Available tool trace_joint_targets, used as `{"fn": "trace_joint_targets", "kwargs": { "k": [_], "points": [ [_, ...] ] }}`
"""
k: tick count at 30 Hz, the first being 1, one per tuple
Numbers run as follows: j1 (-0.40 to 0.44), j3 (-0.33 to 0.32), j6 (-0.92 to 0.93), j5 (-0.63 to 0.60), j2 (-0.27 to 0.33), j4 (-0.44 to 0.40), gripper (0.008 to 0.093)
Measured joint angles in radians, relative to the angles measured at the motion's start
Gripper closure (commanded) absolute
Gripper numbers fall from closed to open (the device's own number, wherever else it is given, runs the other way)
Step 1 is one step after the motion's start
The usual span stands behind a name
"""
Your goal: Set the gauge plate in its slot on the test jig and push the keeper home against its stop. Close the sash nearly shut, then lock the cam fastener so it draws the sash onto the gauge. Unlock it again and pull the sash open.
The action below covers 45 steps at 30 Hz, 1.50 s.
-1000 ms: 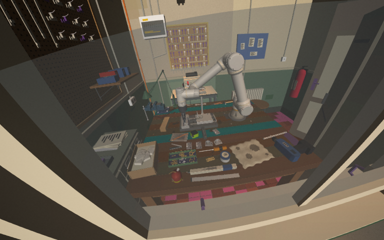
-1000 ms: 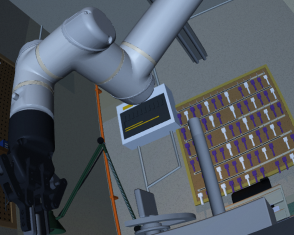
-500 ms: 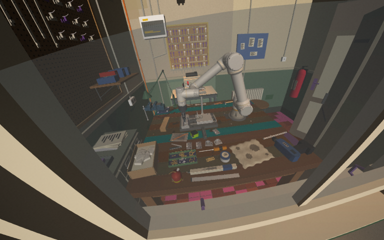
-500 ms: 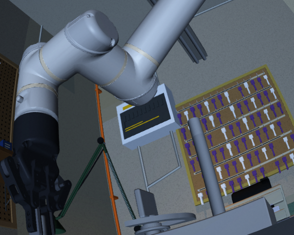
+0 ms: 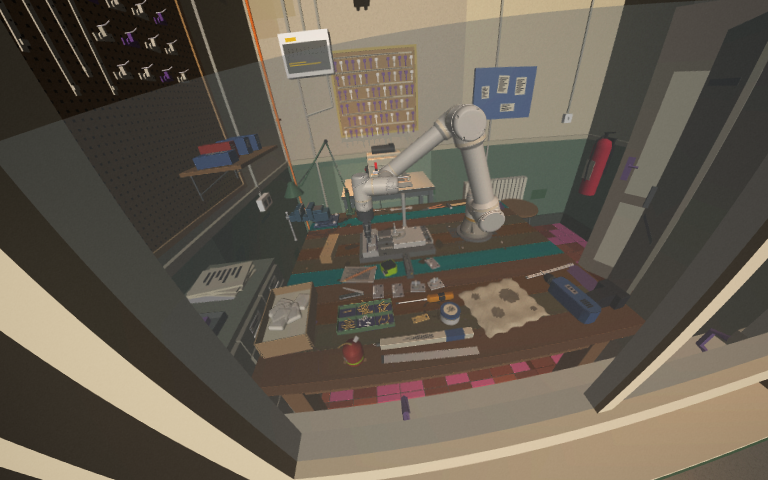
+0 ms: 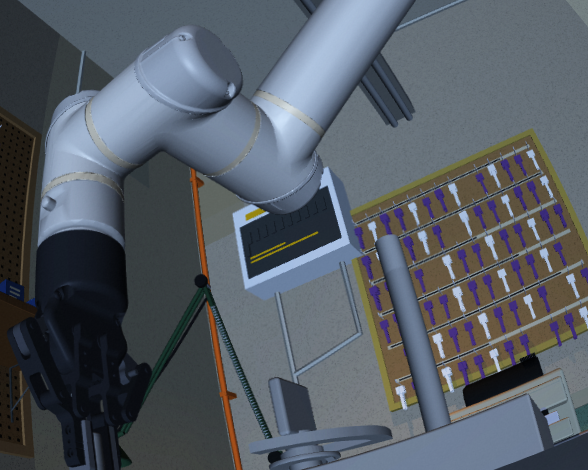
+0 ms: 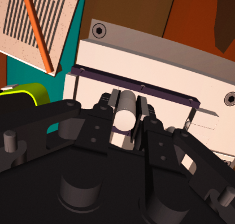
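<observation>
My gripper (image 7: 126,113) points down at the left end of the test jig (image 5: 397,241). Its fingers are clamped on either side of a short grey round peg (image 7: 124,115), seen end-on in the wrist camera. The peg stands on the jig's pale body (image 7: 158,82), just below a thin dark purple bar (image 7: 135,86) that runs across it. From the second side camera the gripper (image 6: 89,445) hangs low at the left. The cam fastener's disc and tab (image 6: 320,437) and a tall grey post (image 6: 413,334) stand to its right. I cannot tell the gauge plate apart.
A yellow-green tape measure (image 7: 22,95) lies close in front of the jig. A card with black stripes (image 7: 34,26) lies on the teal mat to its left. Several tools, small boxes and a cloth (image 5: 510,306) cover the near half of the bench.
</observation>
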<state>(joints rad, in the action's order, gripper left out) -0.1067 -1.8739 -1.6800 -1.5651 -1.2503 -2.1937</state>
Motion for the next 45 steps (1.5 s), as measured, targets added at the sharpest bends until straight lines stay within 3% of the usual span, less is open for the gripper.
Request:
{"fn": "trace_joint_targets", "kwargs": {
  "k": [45],
  "points": [
    [-0.013, -0.002, -0.016, 0.007, -0.002, 0.001, 0.0934]
  ]
}}
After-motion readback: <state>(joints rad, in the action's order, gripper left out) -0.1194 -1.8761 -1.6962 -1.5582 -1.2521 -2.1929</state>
